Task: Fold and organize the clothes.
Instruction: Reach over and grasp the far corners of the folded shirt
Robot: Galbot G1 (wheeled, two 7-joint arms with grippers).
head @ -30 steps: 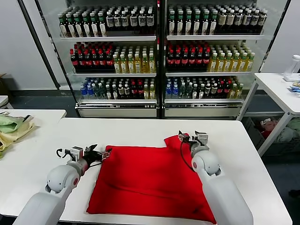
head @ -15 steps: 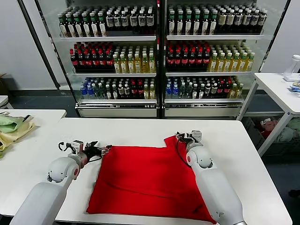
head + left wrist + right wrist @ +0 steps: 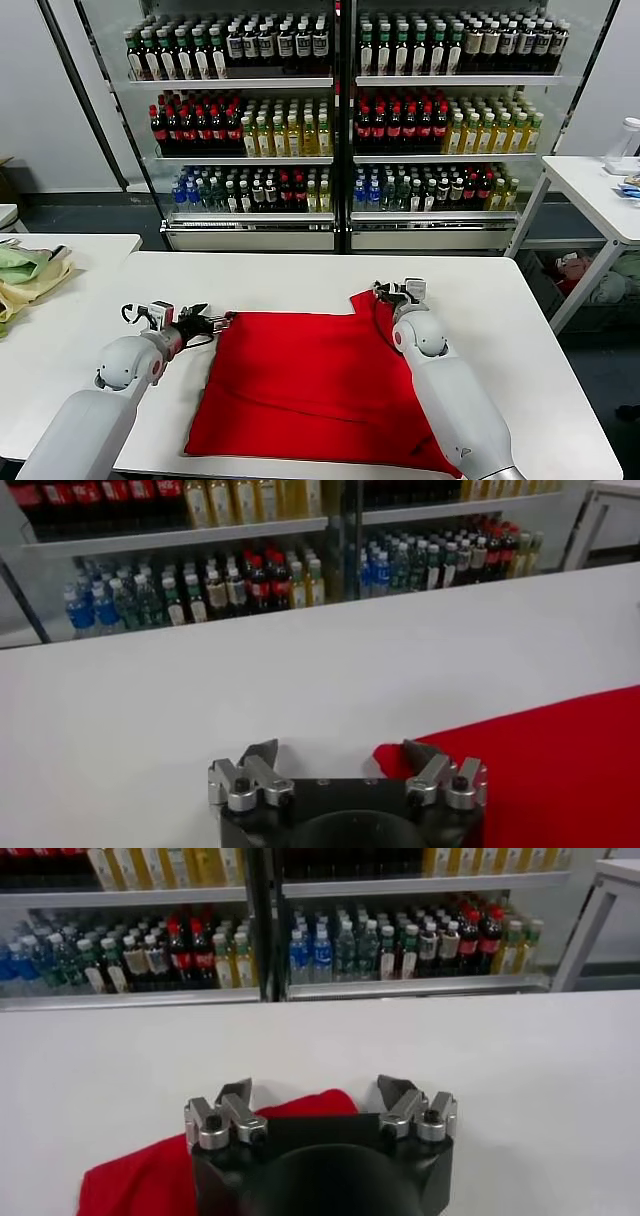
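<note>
Shirt [image 3: 320, 385] lies flat on the table [image 3: 520, 330], spread from the table's near edge back to about mid-table. Near hem sits along the near edge; the far edge runs across the table, with one raised corner or sleeve at the far right.

Long axis: shirt reads roughly square, slightly longer left-to-right, skewed a little so the near end drifts right. Which end is the collar I cannot tell; no print shows.

Left gripper [image 3: 205, 325] sits at the shirt's far-left corner, fingers spread apart. In the left wrist view, the left gripper [image 3: 345, 765] has red cloth at one finger only; the shirt [image 3: 560, 770] lies off to that side, bare table between the fingers. Nothing clamped.

Right gripper [image 3: 392, 293] sits at the shirt's far-right corner. In the right wrist view, the right gripper [image 3: 320, 1103] is open too, and a red tip of the shirt [image 3: 200, 1158] pokes up between and below the fingers, not pinched.

Each arm is nearest its own far corner; the right looks better lined up on cloth, the left needs to shift toward the shirt. Likely next: pinch both far corners, pull toward the near hem.

Beyond the table: drink shelves [image 3: 340, 120]. Off the table's left, a green-yellow cloth pile [image 3: 25, 275] on a side table.
</note>
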